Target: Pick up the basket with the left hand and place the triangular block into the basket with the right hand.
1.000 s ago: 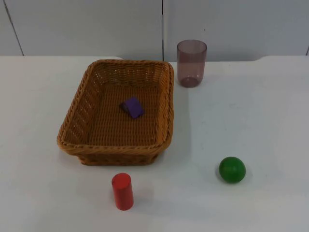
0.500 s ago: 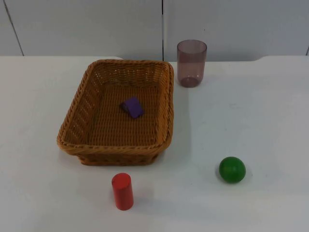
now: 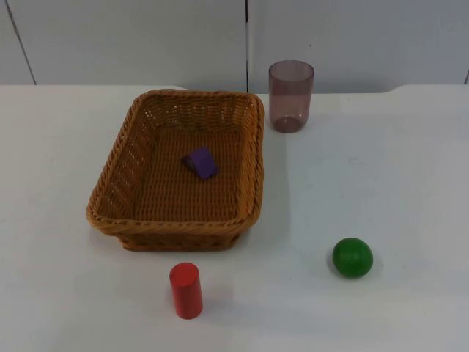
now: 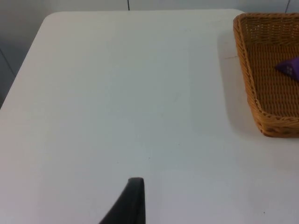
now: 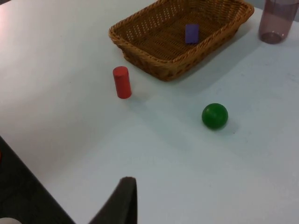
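Both arms are hanging back off the work area right now. The left gripper point(image 4: 135, 196) is sitting over bare white table point(image 3: 396, 169), well apart from the basket, with just one black fingertip poking into its wrist view, so I honestly can't tell whether it's released or clenched. Same deal with the right gripper point(image 5: 124, 198): it's hovering near the table's edge, looking across at everything, and one fingertip isn't enough to say if it's open or closed. Neither one is touching or carrying anything that I can see.

The basket point(image 3: 110, 213) is resting flat on the table, a brown woven rectangular tray with sloped sides and a thick braided rim. The triangular block point(image 3: 200, 163) is lying inside it, roughly mid-floor, a little toward the far end. It's a small purple wedge showing a flat sloped face and a darker side. From the left wrist view it's peeking out as a purple corner point(image 4: 289, 69) inside the basket wall point(image 4: 252, 88), and the right wrist view is showing it as a purple rectangle point(image 5: 191, 33) on the weave.

Other stuff sitting around: a red cylinder point(image 3: 186, 290) standing upright just in front of the basket, a green ball point(image 3: 352, 257) off to the right, and a translucent purple-tinted cup point(image 3: 290, 96) standing beside the basket's far right corner.
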You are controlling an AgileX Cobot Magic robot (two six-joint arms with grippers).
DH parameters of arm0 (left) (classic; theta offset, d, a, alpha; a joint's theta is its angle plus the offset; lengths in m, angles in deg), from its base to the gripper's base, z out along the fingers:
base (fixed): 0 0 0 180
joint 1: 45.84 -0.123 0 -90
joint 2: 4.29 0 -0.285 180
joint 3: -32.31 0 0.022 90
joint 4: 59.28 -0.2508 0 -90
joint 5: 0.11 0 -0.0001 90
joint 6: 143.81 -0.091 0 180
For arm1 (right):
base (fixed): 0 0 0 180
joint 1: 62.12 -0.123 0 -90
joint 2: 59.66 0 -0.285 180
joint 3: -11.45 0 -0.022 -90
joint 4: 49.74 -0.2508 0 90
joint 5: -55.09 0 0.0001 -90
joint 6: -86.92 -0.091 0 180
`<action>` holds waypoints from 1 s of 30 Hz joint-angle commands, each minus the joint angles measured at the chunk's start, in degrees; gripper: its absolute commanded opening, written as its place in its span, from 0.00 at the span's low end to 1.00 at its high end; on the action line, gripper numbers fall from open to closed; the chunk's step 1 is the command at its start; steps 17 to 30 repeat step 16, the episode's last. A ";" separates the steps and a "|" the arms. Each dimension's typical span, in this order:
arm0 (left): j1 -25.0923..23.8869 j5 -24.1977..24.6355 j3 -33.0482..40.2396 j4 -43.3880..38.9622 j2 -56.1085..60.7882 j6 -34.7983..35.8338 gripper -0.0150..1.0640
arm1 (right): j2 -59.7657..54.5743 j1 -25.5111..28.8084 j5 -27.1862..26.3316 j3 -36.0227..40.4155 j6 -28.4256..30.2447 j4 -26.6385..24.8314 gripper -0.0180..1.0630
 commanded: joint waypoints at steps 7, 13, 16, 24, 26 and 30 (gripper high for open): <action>0.17 -0.65 0.27 0.69 0.13 0.27 0.99 | 0.15 15.81 -0.96 0.39 0.26 -0.17 0.99; 0.17 -0.65 0.27 0.69 0.13 0.27 0.99 | 0.15 27.74 -0.96 0.39 -0.12 -0.17 0.99; 0.17 -0.65 0.27 0.69 0.13 0.27 0.99 | 0.15 31.17 -0.96 0.39 -0.12 -0.17 0.99; 0.17 -0.65 0.27 0.69 0.13 0.27 0.99 | 0.15 31.17 -0.96 0.39 -0.12 -0.17 0.99; 0.17 -0.65 0.27 0.69 0.13 0.27 0.99 | 0.15 31.17 -0.96 0.39 -0.12 -0.17 0.99; 0.17 -0.65 0.27 0.69 0.13 0.27 0.99 | 0.15 31.17 -0.96 0.39 -0.12 -0.17 0.99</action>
